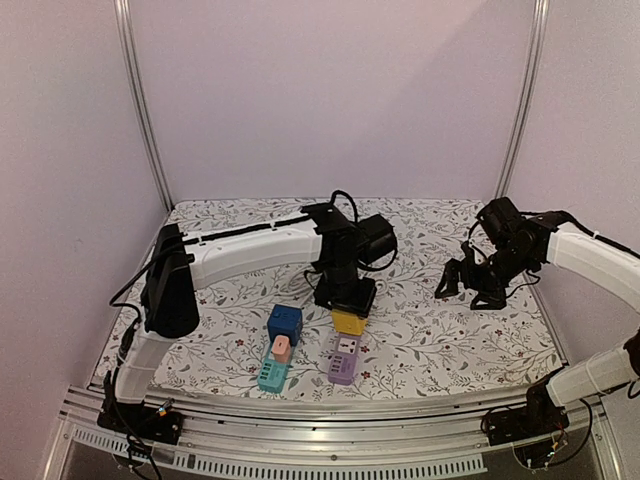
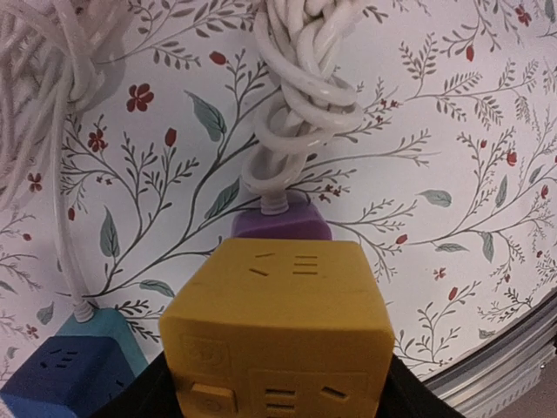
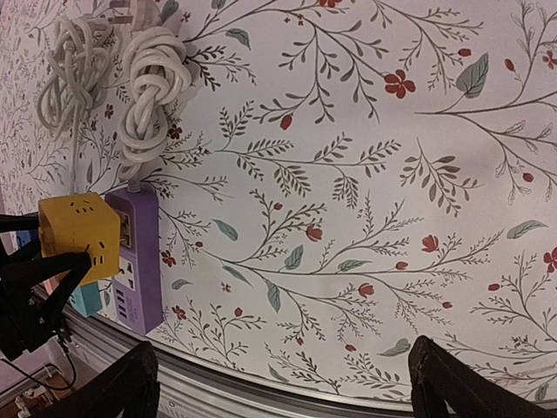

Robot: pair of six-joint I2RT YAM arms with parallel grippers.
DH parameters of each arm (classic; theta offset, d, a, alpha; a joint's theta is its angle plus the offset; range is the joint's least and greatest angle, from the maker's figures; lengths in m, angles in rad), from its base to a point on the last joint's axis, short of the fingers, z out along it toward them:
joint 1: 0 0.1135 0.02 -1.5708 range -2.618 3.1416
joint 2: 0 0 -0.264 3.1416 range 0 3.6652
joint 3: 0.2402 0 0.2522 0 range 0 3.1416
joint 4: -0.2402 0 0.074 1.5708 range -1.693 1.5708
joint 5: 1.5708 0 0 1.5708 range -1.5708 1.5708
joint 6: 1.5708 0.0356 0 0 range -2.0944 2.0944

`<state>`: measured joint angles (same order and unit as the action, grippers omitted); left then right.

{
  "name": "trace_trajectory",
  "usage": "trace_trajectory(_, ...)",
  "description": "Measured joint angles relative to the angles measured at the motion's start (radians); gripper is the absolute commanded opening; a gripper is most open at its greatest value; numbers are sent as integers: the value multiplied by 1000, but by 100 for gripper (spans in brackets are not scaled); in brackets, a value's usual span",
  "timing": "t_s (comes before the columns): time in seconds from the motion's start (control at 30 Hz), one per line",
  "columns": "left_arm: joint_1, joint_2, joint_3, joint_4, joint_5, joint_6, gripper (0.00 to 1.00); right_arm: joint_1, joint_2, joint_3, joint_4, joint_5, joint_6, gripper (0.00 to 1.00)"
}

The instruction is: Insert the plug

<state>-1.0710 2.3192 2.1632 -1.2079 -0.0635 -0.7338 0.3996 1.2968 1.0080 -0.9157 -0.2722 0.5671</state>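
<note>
- The left gripper [image 1: 348, 308] has its jaws closed on the yellow cube adapter [image 1: 348, 322], holding it just above the purple power strip [image 1: 343, 360] on the table [image 1: 450, 345], probably to align with a socket.
- The right gripper [image 3: 283, 366] hangs well apart with its jaws open and empty, leaving room.

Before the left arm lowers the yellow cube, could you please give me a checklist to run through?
1. Left gripper shut on the yellow cube: ok.
2. Cube at the cord end of the purple power strip: ok.
3. Cube's pins lined up with a socket: cannot tell, its underside is hidden.
4. Strip held steady: not ok, nothing grips it.
5. Right gripper open, empty, off to the side: ok.
6. White cord bundle clear of the sockets: ok.
</note>
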Motion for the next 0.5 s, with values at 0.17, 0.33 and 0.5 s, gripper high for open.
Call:
trace_trajectory(0.17,-21,4,6,0,-40,-14,0,0,-5,-14,2,0,1,99)
trace_trajectory(0.33,-37,6,6,1,-75,-19,0,0,-18,-35,4,-1,1,99)
trace_trajectory(0.5,-47,8,6,0,-99,-27,0,0,-27,-52,5,-3,4,99)
